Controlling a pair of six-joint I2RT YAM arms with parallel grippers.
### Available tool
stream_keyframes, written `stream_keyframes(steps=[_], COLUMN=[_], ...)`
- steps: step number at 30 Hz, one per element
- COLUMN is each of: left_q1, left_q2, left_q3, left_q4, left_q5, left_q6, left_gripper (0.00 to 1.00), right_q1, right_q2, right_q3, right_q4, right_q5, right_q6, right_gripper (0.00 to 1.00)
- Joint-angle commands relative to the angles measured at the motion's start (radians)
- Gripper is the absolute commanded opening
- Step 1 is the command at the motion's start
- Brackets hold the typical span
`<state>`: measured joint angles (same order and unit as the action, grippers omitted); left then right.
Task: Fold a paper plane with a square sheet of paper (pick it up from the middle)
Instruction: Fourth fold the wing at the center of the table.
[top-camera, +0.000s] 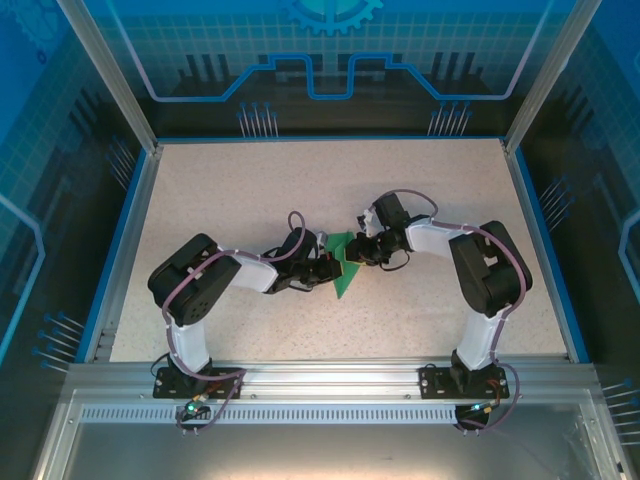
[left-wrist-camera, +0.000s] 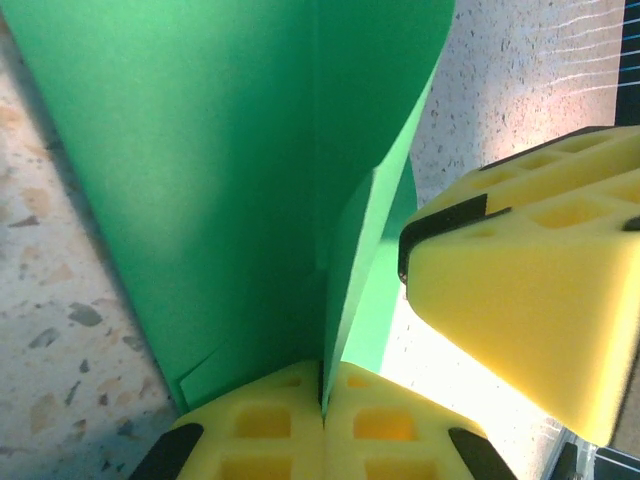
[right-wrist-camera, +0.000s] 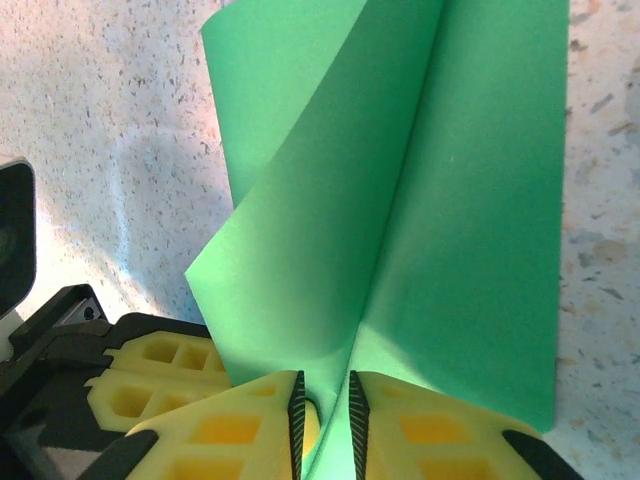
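The green sheet of paper (top-camera: 344, 268) is folded along a centre crease into a pointed, plane-like shape and rests on the table's middle. My left gripper (top-camera: 322, 270) comes in from the left and is shut on the crease (left-wrist-camera: 330, 330), pads pressed together at the left gripper (left-wrist-camera: 323, 390). My right gripper (top-camera: 364, 250) reaches in from the right. In the right wrist view the right gripper (right-wrist-camera: 325, 400) has its ribbed pads a small gap apart, with the paper's (right-wrist-camera: 450, 200) fold running loosely between them. The flaps spread out to both sides.
The speckled table (top-camera: 300, 190) is bordered by a blue rim and metal posts. One yellow finger of the right gripper (left-wrist-camera: 530, 300) sits close beside the left one's pads; the left gripper's yellow fingers (right-wrist-camera: 140, 375) lie just left of the right one's.
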<state>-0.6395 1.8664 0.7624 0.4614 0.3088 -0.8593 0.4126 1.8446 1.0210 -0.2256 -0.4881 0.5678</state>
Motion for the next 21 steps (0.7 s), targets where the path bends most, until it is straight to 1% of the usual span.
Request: stream_keyframes(steps=[1,7,11,18,21], left_q1=[0.009,0.008,0.009,0.008,0.008], left_q2=[0.014,0.019,0.018,0.005,-0.015], left_q3=[-0.014,-0.014,-0.013,-0.012,-0.015], left_q4=[0.013,0.018,0.018,0.019,0.017], left_q5=[0.015,0.018,0.018,0.018,0.018], left_q6=[0.002,0.000,-0.001,-0.008,-0.014], left_gripper=[0.00,0.00,0.00,0.00,0.10], right_q1=[0.011,0.025,0.031,0.035,0.037], right_q2=[0.008,0.061,0.092,0.126,0.141], right_q3=[0.028,0.076,0.100,0.115,0.117], right_q4=[-0.006,-0.040,-0.078,-0.135,-0.160], right_q5=[-0.013,0.021,0.066,0.182,0.224], right_q6=[-0.017,-0.023,-0.020,0.030,0.063], right_gripper=[0.24,0.29,0.30,0.28,0.28])
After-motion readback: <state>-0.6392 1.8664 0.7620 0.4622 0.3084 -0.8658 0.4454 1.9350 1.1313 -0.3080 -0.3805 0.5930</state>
